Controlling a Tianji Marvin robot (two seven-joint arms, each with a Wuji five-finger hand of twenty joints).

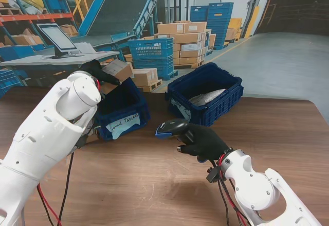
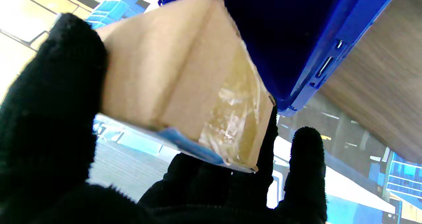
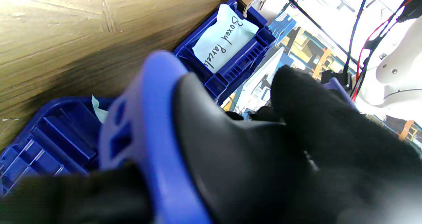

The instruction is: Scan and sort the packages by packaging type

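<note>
My left hand (image 1: 96, 69), in a black glove, is shut on a small cardboard box (image 1: 118, 70) and holds it above the far left corner of the blue bin labelled "Boxed Parcels" (image 1: 123, 114). In the left wrist view the taped cardboard box (image 2: 184, 75) sits between thumb and fingers (image 2: 49, 95), with the blue bin's wall (image 2: 333, 55) beyond it. My right hand (image 1: 203, 139) is shut on a blue and black barcode scanner (image 1: 171, 127) over the table, its head pointing left toward that bin. A second blue bin (image 1: 205, 93) at the right holds a grey bagged parcel (image 1: 205, 97).
The brown wooden table (image 1: 154, 185) runs to its far edge behind both bins. Red and black cables (image 1: 61, 195) hang by my left arm. Beyond the table lie a desk with a monitor (image 1: 56, 38), stacked cardboard boxes and blue crates.
</note>
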